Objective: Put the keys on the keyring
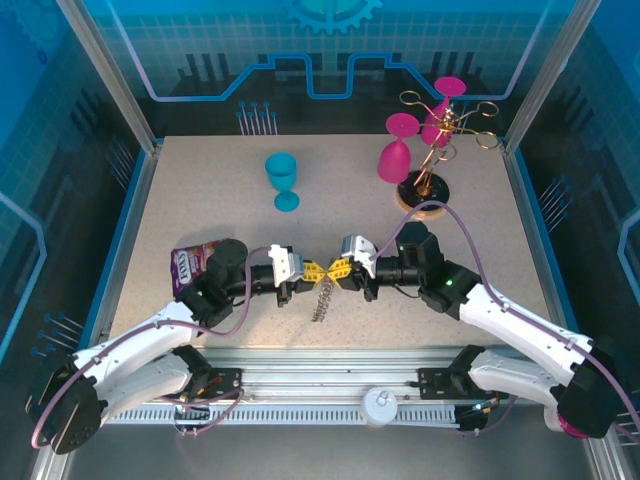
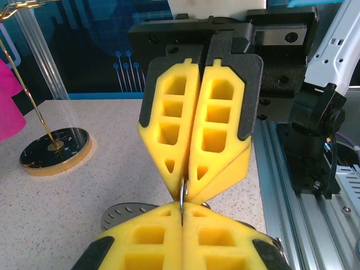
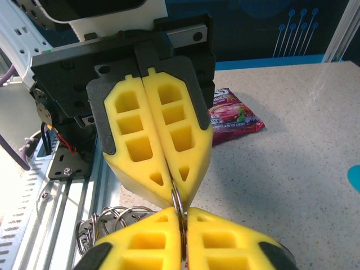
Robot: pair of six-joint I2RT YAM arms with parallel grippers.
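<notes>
One speckled beige tabletop [image 1: 200,210], walled by blue panels [image 1: 60,120].

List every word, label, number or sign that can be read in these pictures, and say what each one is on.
No text can be quoted here.
Snack packet: pale lettering on a red and purple wrapper, too blurred to read in the right wrist view and too small in the top view.
Back wall: a gear emblem and circuit lines, with no words or numbers.
</notes>
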